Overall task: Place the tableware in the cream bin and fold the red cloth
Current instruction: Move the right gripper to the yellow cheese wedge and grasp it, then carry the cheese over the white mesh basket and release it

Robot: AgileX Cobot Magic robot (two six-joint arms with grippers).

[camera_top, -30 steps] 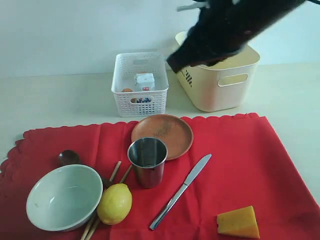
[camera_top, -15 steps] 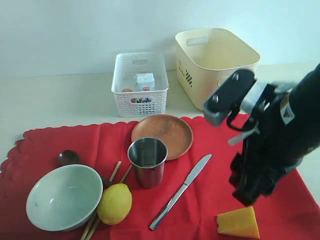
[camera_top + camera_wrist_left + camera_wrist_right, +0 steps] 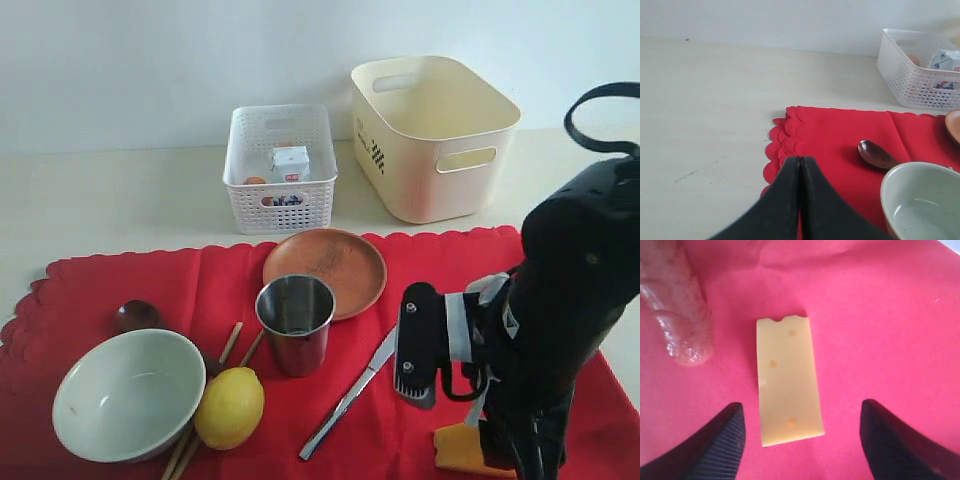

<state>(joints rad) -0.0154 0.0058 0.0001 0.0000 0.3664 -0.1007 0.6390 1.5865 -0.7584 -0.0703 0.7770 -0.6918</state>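
The red cloth (image 3: 450, 270) lies spread on the table. On it are the pale bowl (image 3: 128, 394), steel cup (image 3: 295, 322), brown plate (image 3: 324, 271), dark spoon (image 3: 137, 316), chopsticks (image 3: 232, 345) and silver knife (image 3: 360, 385). The cream bin (image 3: 434, 135) stands behind at the right with nothing showing inside. My right arm (image 3: 560, 330) points down at the cloth's front right. Its gripper (image 3: 802, 432) is open, its jaws either side of the cheese wedge (image 3: 788, 380) and clear of it. My left gripper (image 3: 800, 160) is shut on nothing above the cloth's (image 3: 840, 135) scalloped left edge, near the spoon (image 3: 877, 154) and bowl (image 3: 922, 200).
A white lattice basket (image 3: 280, 165) with a milk carton (image 3: 290, 163) stands left of the cream bin. A lemon (image 3: 230, 406) rests against the bowl, on the chopsticks. The cheese (image 3: 455, 450) is partly hidden by my right arm. A shiny reddish-brown thing with a rounded end (image 3: 682, 325) lies beside the cheese.
My right arm has swung from above the cream bin down to the cloth's front right, over the cheese, and its jaws have opened. Nothing on the cloth has moved.
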